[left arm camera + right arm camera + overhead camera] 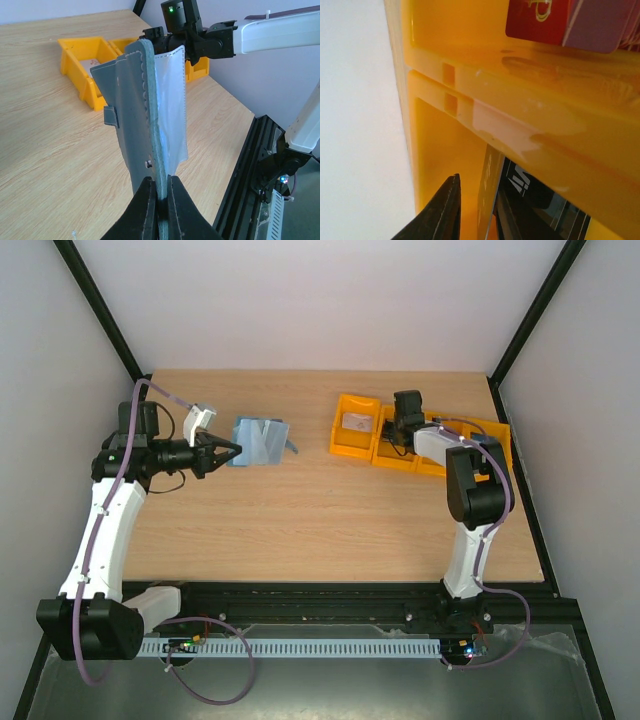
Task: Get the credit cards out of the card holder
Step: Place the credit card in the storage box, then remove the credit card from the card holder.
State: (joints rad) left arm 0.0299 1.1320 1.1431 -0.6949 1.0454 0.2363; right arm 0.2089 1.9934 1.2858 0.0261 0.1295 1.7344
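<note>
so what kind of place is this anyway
Probably a robotics lab test cell: a wooden tabletop boxed in by plain white panels, with the left arm and right arm bolted to a black rail at its near edge.

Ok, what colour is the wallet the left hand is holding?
The wallet is greyish teal-blue, best seen in the left wrist view.

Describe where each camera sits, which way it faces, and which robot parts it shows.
Top external: above and behind the bases, facing down on the wooden table; both arms show.
Left wrist: on the left arm, facing along the left hand, shut on the teal-blue soft folding wallet.
Right wrist: on the right arm, facing into the orange plastic bins; the right hand shows below.
Shared: top external and left wrist both show wallet and bins.
</note>
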